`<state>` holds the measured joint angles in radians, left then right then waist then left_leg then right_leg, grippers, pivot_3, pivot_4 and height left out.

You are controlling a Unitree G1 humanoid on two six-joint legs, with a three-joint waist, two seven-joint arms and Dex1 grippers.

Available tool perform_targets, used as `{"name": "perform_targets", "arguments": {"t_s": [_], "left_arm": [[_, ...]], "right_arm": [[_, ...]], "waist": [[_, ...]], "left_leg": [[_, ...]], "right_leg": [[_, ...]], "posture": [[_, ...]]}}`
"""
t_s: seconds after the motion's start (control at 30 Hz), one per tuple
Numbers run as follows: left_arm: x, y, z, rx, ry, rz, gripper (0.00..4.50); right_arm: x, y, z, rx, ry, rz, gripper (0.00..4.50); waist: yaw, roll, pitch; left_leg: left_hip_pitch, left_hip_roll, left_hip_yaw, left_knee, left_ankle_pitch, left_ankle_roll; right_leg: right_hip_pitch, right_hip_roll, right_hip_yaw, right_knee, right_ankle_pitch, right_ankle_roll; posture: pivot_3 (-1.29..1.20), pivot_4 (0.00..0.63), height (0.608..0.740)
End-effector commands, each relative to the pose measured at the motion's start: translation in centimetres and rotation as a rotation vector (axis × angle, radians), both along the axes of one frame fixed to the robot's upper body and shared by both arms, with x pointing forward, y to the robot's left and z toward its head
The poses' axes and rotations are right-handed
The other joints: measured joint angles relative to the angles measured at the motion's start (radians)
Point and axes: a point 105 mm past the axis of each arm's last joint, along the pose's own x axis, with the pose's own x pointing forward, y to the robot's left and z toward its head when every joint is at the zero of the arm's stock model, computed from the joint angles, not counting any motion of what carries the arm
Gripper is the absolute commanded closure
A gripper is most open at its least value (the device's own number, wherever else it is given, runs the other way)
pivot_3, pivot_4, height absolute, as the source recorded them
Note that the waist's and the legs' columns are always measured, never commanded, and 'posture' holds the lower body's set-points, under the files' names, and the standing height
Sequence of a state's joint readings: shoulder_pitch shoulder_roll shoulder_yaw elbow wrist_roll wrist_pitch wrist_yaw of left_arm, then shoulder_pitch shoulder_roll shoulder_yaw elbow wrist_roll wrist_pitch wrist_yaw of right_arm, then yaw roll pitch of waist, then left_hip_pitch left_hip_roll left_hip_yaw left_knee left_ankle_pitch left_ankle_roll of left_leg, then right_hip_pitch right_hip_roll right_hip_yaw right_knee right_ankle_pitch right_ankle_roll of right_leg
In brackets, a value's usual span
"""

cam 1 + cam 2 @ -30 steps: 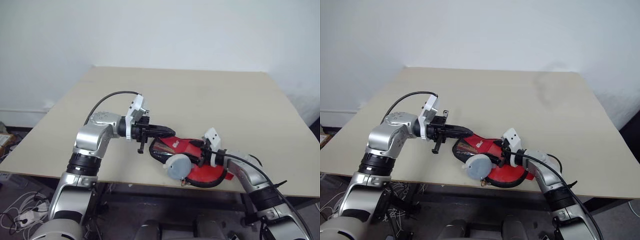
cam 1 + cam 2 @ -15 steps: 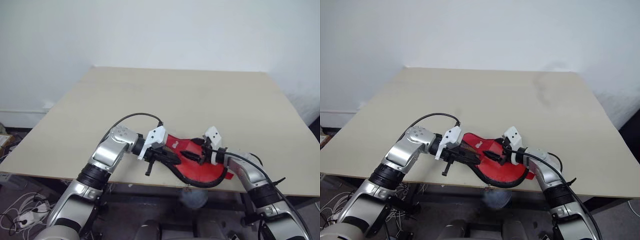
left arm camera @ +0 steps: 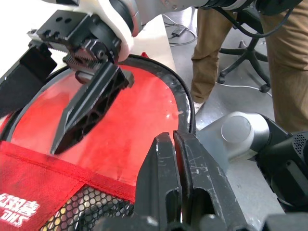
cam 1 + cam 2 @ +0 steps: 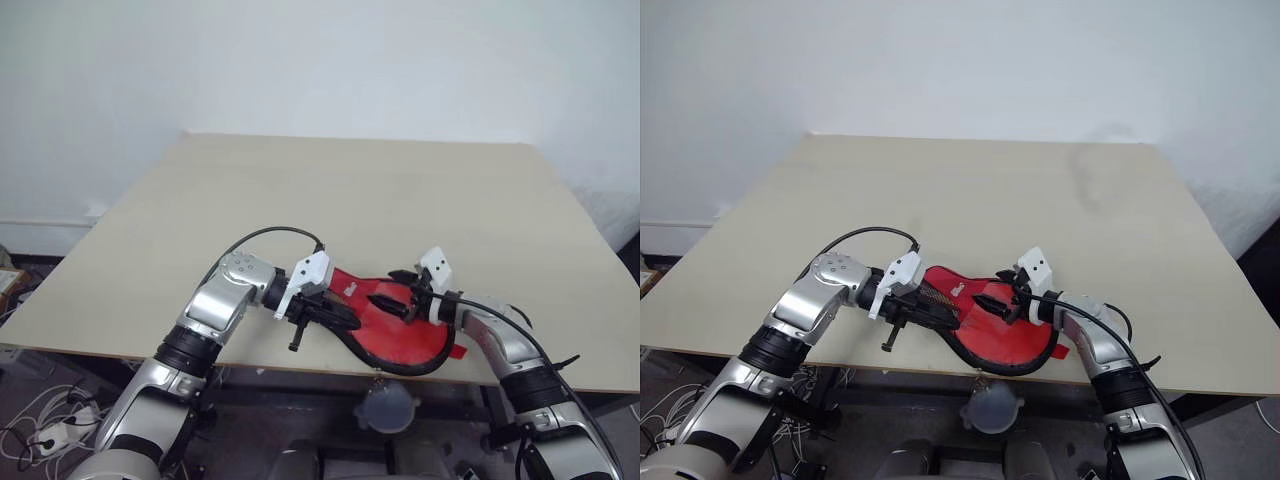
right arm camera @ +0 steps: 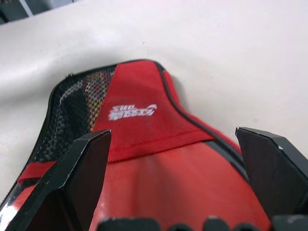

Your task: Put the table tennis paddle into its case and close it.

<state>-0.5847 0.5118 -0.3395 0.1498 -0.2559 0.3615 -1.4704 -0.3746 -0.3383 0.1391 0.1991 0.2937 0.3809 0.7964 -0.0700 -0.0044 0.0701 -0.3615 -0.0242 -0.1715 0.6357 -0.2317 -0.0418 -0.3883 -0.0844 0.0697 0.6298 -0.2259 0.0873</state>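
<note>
Below table edge, grey-white round object [image 4: 386, 405], left end effector [image 4: 345, 318] closed above case [image 4: 400, 340], right end effector [image 4: 385, 302] spread.

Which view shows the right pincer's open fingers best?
The left wrist view: the right pincer is seen almost whole, spread over the case. The right wrist view crops both fingers; the eye views show them small.

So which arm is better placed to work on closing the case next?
Probably the left: the left gripper, shut, is above the case at its rim, while the right gripper is open low over the case.
</note>
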Motion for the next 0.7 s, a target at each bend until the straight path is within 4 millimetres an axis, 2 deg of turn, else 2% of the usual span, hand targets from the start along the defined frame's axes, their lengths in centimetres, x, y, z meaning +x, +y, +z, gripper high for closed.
{"name": "perform_targets", "arguments": {"t_s": [0.03,0.33,0.47,0.7], "left_arm": [[0.0,0.2,0.9,-0.021,-0.026,-0.004,4.50],[-0.3,0.3,0.7,-0.008,-0.012,-0.021,4.50],[-0.2,0.4,0.5,-0.003,-0.013,-0.010,4.50],[0.0,0.5,0.2,0.002,-0.008,-0.001,4.50]], "right_arm": [[0.3,-0.8,2.2,0.007,-0.084,-0.012,0.01],[-1.5,-2.9,2.9,0.009,-0.066,0.010,0.01],[-4.1,-4.9,3.3,-0.006,-0.024,0.069,0.01],[-7.6,-7.4,4.7,-0.028,0.043,0.145,0.01]], "waist": [[0.000,0.000,0.000],[0.000,0.000,0.000],[0.007,0.000,0.000],[0.020,0.000,0.000]], "left_leg": [[0.000,0.000,0.000,0.000,0.000,0.000],[0.000,0.000,0.000,0.000,0.000,0.000],[-0.001,0.000,0.000,0.001,0.000,0.000],[-0.001,0.000,0.001,0.002,0.000,0.000]], "right_leg": [[0.000,0.000,0.000,0.000,0.000,0.000],[0.000,0.000,0.000,0.000,0.000,0.000],[0.000,0.000,0.000,0.000,0.000,0.000],[0.001,-0.001,0.000,-0.002,0.000,0.000]], "posture": [[0.00,0.000,0.740],[0.00,0.000,0.740],[0.00,0.000,0.740],[0.00,0.000,0.740]]}}
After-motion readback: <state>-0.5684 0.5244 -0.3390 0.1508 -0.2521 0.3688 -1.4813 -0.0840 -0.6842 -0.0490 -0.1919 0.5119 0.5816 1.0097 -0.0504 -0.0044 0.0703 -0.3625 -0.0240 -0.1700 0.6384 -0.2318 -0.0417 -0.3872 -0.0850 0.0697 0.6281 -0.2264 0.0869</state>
